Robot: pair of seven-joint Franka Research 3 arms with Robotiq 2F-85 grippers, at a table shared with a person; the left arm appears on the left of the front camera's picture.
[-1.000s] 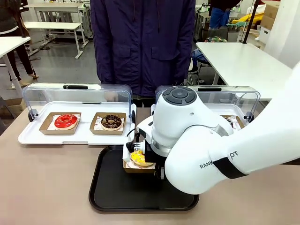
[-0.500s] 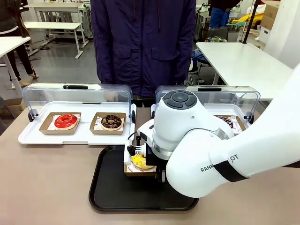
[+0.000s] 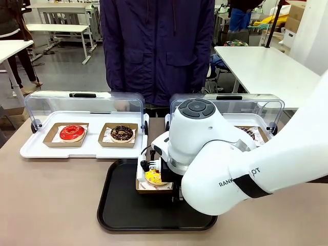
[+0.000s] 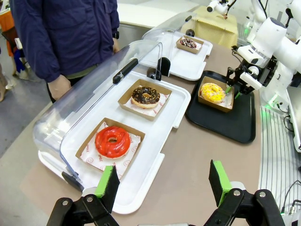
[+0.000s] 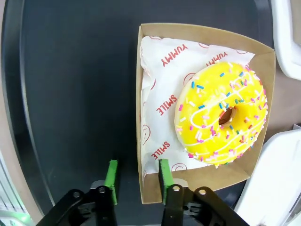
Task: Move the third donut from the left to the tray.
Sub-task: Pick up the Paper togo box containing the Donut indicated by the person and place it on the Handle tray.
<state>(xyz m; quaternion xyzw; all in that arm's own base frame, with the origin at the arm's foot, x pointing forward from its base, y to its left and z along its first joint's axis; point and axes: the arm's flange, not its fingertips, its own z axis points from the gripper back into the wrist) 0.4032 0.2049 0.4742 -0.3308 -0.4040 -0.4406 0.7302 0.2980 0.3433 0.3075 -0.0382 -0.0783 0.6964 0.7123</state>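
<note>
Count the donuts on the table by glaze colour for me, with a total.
Red glaze: 1
Chocolate glaze: 2, one beside the red one and one in the far lidded tray
Yellow glaze: 1, the third donut, in its holder on the black tray
Total: 4

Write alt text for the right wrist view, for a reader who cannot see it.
A ring donut with bright yellow glaze and coloured sprinkles sits on printed white paper in a shallow brown cardboard holder, which rests on a flat black plastic tray. At the bottom edge, the right gripper has its green-padded fingers parted either side of the holder's near wall.
</note>
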